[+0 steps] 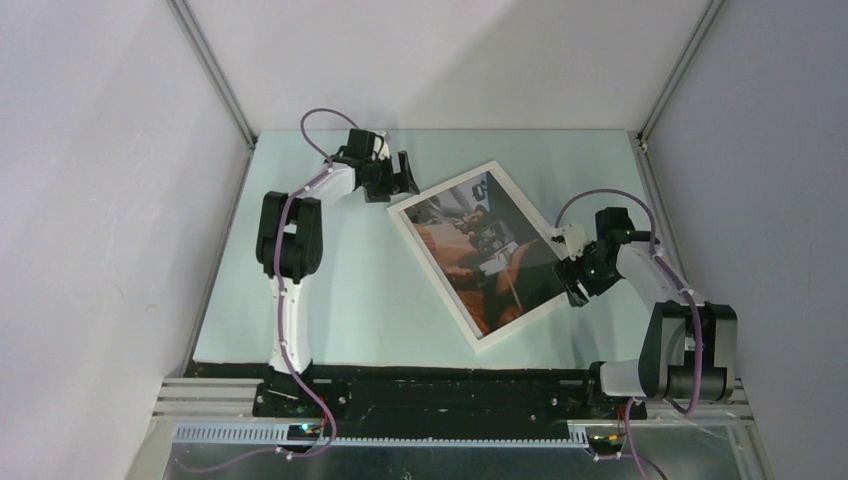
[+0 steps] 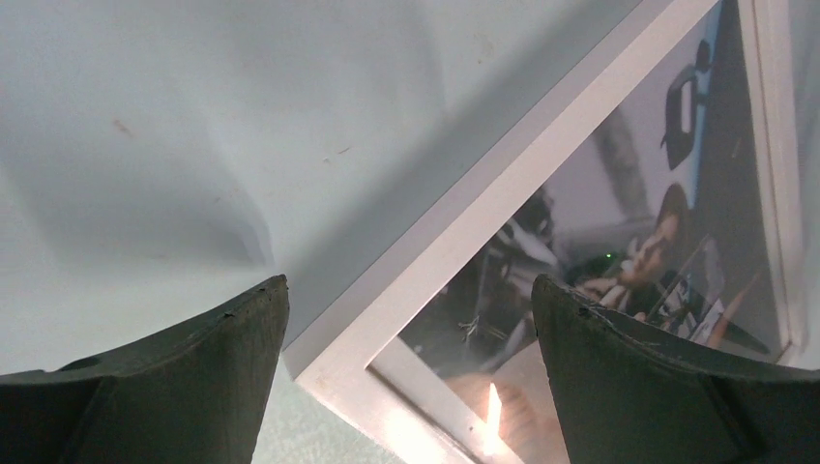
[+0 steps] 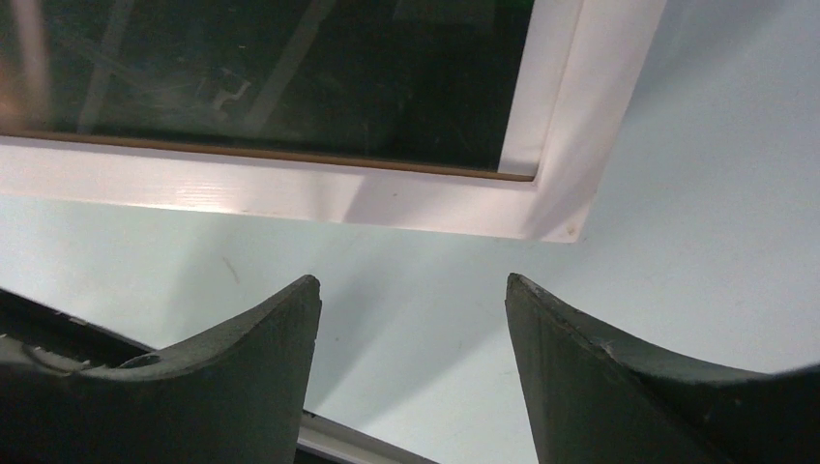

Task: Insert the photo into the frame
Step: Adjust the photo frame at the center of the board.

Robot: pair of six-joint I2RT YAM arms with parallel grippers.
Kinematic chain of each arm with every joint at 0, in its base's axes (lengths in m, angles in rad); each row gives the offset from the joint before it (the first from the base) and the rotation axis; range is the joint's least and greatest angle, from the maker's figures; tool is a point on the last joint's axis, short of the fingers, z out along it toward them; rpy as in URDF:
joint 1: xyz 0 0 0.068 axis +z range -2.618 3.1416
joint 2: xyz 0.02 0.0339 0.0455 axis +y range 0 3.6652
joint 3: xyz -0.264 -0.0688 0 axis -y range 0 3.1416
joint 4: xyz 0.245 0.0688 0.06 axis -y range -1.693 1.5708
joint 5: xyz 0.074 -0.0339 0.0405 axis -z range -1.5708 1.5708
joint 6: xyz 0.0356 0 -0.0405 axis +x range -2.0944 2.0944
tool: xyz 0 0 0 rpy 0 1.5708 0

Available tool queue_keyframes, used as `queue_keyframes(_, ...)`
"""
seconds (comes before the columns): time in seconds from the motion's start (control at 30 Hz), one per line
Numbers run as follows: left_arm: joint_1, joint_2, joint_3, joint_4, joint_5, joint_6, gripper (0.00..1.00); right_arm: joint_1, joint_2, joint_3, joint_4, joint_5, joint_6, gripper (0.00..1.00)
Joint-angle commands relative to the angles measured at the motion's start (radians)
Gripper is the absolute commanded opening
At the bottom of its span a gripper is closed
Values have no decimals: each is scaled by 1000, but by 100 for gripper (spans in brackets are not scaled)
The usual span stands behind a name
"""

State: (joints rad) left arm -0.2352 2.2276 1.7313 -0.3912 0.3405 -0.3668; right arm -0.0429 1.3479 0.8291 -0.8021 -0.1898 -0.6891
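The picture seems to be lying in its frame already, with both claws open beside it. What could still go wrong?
1. The open left gripper hangs right at a corner of the thin white rectangular frame; dropping or closing there might tip it and shift the dark, orange-toned paper photo inside.
2. The open right gripper hangs just off another corner; a nudge could slide the frame, which lies askew on the pale green table.
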Motion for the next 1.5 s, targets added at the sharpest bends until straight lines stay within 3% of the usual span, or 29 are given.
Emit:
queue_keyframes(0.0, 4, 46, 43, 8, 101, -54, 100, 1, 36, -25, 80, 79, -20, 74)
queue_keyframes(0.3, 2, 49, -7, 10, 219, -63, 98, -6, 166, -27, 238, 203, 43, 71)
queue_keyframes(0.77, 5, -190, -386, -22, 310, 109, 93, 17, 354, 122, 331, 214, 134, 71)
queue_keyframes(1.17, 35, -327, -562, -225, 331, 261, 93, 149, 668, 508, 290, 331, 239, 72)
queue_keyframes(1.47, 59, -395, -618, -331, 299, 359, 95, 175, 856, 893, 152, 285, 334, 73)
